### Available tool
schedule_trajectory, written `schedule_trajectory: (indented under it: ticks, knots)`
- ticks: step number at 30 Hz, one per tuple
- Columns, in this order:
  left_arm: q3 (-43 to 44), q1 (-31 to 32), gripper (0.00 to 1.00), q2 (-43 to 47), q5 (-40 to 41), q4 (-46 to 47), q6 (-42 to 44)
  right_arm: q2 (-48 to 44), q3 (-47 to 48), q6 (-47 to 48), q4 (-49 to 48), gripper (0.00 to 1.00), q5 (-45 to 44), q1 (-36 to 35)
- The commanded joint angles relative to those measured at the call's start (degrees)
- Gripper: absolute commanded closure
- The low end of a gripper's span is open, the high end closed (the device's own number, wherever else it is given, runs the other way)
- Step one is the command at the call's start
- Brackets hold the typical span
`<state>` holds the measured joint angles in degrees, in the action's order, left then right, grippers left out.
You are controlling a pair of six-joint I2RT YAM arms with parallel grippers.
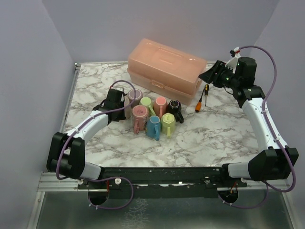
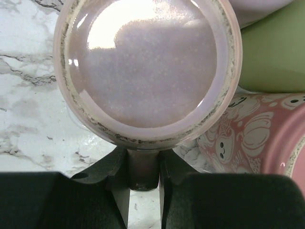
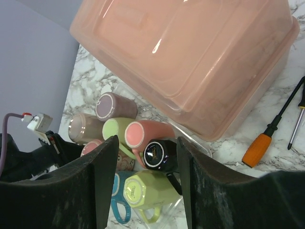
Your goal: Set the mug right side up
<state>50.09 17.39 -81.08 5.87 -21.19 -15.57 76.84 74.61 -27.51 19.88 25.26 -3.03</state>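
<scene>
While the left gripper (image 1: 116,101) is clamping its jaws onto the handle of the mauve mug (image 2: 147,67), the mug is showing its flat unglazed base ring to the wrist cam, i.e. it's sitting bottom-up. Fingers (image 2: 107,191) are pressing the handle from both sides w/ no gap showing. Can't tell if the rim is touching the marble desk (image 1: 214,133) or hanging just off it.

That mug is sitting at the left end of a mug cluster, approx mid-desk and left of ctr, in front of the peach plastic box (image 1: 164,70) lying along the far edge. Just beside it, a pink patterned mug (image 2: 248,138) is nearly touching, w/ a light green mug (image 2: 276,52) behind that. Others in the bunch: a purple mug (image 1: 135,95), salmon mug (image 1: 160,102), black mug (image 1: 174,108), blue mug (image 1: 153,125) and yellow-green mug (image 1: 168,122).

The right gripper (image 1: 210,76) is hovering high by the far right corner, jaws standing about half open, gripping nothing. An orange-handled screwdriver (image 1: 200,102) is lying btwn the box and the right edge.
</scene>
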Motion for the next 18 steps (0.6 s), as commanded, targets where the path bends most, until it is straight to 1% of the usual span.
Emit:
schedule_trajectory:
  ticks: [1,5,10,14,18]
  knots:
    - [3.14,-0.13,1.00,4.59,5.51,1.66,0.36,-1.35,-0.44,1.29,0.09,0.44,2.44,-0.24]
    - [5.52,-0.16,1.00,7.74,7.55,1.62,0.34,-1.64,-1.44,0.13,-1.56,0.42,3.49,-0.22]
    - [9.46,-0.16,1.00,11.72,8.84,1.98,0.88,-2.53,-3.55,-1.00,-5.66,0.39,7.72,-0.38]
    - [13.06,-0.16,1.00,13.78,8.21,3.13,1.31,-3.58,-5.15,-2.02,-8.90,0.36,9.00,-0.81]
    - [17.21,-0.15,1.00,15.12,5.33,5.76,1.84,-4.93,-7.51,-3.81,-14.63,0.30,11.45,-1.37]
